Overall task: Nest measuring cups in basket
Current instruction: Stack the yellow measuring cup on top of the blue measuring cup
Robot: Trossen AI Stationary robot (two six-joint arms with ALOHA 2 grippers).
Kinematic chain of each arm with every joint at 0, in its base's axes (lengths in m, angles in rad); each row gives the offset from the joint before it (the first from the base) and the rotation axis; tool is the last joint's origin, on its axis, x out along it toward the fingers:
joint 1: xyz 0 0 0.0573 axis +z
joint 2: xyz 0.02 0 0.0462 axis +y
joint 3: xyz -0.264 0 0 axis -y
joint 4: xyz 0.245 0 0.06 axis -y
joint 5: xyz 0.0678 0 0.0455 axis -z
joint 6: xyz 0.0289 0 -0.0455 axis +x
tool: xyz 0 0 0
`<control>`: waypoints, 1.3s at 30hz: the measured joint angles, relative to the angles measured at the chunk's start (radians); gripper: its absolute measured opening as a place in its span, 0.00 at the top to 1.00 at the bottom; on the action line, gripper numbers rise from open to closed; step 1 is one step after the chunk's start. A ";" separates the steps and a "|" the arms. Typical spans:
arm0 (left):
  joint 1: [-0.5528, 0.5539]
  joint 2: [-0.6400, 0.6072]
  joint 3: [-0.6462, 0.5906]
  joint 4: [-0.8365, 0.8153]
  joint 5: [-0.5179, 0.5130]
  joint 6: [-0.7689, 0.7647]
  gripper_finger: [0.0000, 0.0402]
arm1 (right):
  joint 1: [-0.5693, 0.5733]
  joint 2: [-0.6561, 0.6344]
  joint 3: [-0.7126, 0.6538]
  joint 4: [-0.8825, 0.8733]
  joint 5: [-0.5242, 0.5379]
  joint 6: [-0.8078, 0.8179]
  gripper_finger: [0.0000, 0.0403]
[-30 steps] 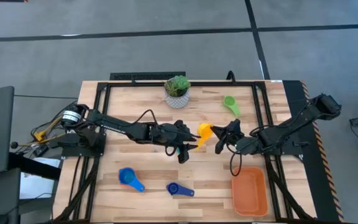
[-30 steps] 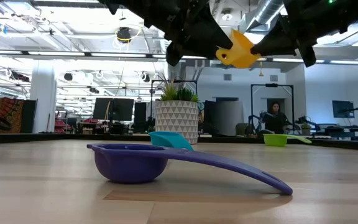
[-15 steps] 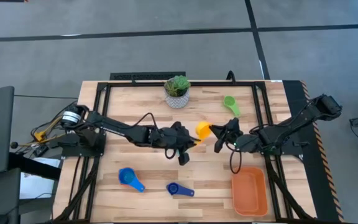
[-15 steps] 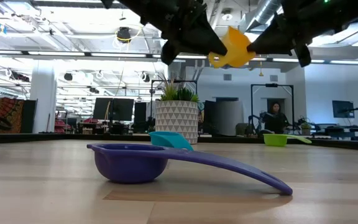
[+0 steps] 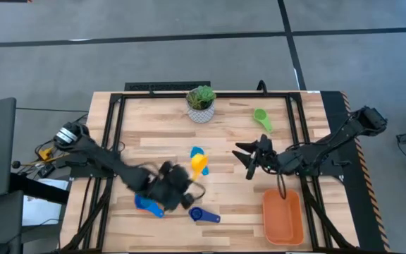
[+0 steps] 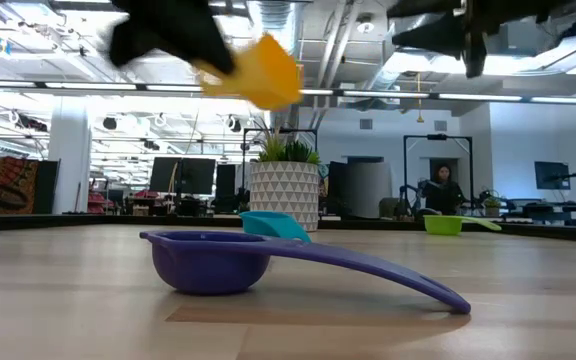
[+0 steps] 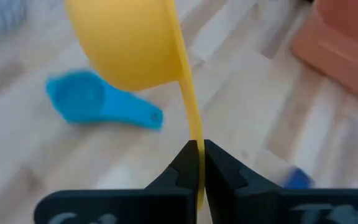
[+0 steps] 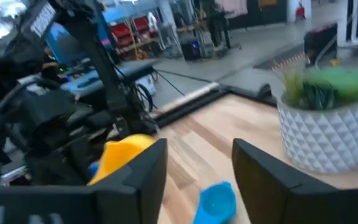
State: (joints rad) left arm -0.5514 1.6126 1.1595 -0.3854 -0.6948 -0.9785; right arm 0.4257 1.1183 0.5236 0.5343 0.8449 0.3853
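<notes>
My left gripper [image 5: 191, 176] is shut on the yellow measuring cup [image 5: 199, 164] above the table's middle. My right gripper [image 5: 247, 160] hangs open to the right of it, holding nothing; in its wrist view the yellow cup [image 8: 120, 155] shows beyond the fingers. A light blue cup [image 5: 196, 152] lies on the wood just behind the yellow one. Another blue cup [image 5: 146, 205] lies partly under my left arm. The dark blue cup [image 5: 204, 215] rests near the front edge, the green cup [image 5: 261, 118] at the far right. The orange basket [image 5: 283, 215] stands at the near right. My left gripper pinches the yellow cup's flat handle [image 7: 195, 144] between its two fingers, which lie along the handle. It comes from the table's near left. The bowl [image 7: 126, 43] juts out past the fingertips, and the cup is lifted clear of the table.
A white pot with a green plant [image 5: 201, 104] stands at the far middle. A dark frame rail [image 5: 168, 87] runs round the tabletop. Bare wood lies between the dark blue cup and the basket.
My right gripper has let go of the yellow cup and risen slightly. My left gripper has taken hold of the cup and swung it quickly toward the table's near left, rolling as it went. The cup has stayed clear of the table.
</notes>
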 joint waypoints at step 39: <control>-0.703 -0.008 -0.154 -0.268 -0.151 -1.234 1.00 | -0.041 0.000 0.000 0.019 -0.007 -0.015 0.48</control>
State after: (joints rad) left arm -1.2541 1.6043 1.0057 -0.6538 -0.8455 -2.2129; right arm 0.3851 1.1180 0.5232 0.5537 0.8383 0.3698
